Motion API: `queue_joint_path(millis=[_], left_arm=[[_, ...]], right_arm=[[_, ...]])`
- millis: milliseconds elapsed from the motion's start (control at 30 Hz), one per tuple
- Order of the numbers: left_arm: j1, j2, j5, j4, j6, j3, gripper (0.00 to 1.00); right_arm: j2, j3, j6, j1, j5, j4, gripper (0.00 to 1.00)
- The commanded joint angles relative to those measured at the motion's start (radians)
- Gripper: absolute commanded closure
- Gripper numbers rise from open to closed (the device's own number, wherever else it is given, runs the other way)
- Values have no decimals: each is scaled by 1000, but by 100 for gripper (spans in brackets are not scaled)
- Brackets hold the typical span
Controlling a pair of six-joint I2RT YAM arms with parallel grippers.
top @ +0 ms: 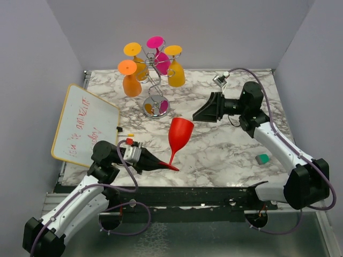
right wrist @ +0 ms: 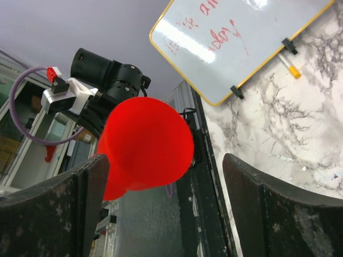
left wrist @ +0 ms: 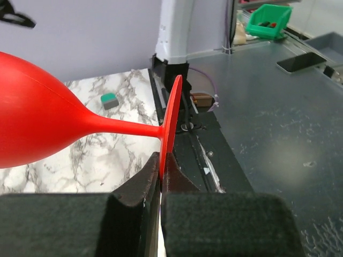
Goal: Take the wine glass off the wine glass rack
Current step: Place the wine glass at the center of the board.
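The red glass [top: 180, 133] is off the rack [top: 155, 107] at 12 o'clock, so the left gripper [left wrist: 162, 172], clamped on its foot, should probably hand it to the right gripper next, right gripper [right wrist: 166, 214] spread apart.

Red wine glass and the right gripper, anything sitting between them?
Nothing: in the top view only bare marble table separates the red wine glass from the right gripper.

Red wine glass [left wrist: 37, 126]: bowl ran off the left wrist view.
Whiteboard [top: 84, 124], left bench edge: writing was illegible.
Wine glass rack [top: 156, 108]: arms were partly hidden by hung glasses [top: 132, 84].
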Motion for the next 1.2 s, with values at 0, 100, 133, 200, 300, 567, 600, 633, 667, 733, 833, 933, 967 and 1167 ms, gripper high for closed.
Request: queue_joint_path(millis=[0,100,133,200,300,567,600,633,667,733,833,933,967,1167], left_arm=[[-13,-60,99,38,69,0,100],[-16,-65,113,38,67,-7,100],[-17,-61,111,38,65,-7,100],[-19,-50,107,38,63,-4,100],[-21,-36,107,38,63,-3,100],[-22,-23,101,38,43,-15,100],[-23,-30,99,38,42,-17,100],[-23,-38,95,38,42,-18,100],[-23,-50,88,38,43,-23,100],[-24,-64,79,38,44,-35,100],[-24,-58,92,38,24,-41,100],[-24,-32,90,38,7,-41,100],[-24,-23,90,39,8,-40,100],[-24,-21,101,38,20,-38,100]], right_arm=[[37,34,1,8,-129,-20,12],[50,47,22,25,-166,23,14],[51,52,17,32,-174,14,15],[60,63,6,41,-183,-8,17],[59,68,3,44,-173,-20,21],[8,71,-53,44,33,-129,20],[-3,75,-62,44,113,-166,19],[-15,75,-64,44,201,-198,17],[-24,68,-50,44,255,-198,17],[-34,40,0,44,229,-94,17],[-8,41,122,44,109,25,18],[-18,66,123,44,74,0,20],[-29,66,126,44,60,8,20],[-36,124,11,57,-72,-193,21]])
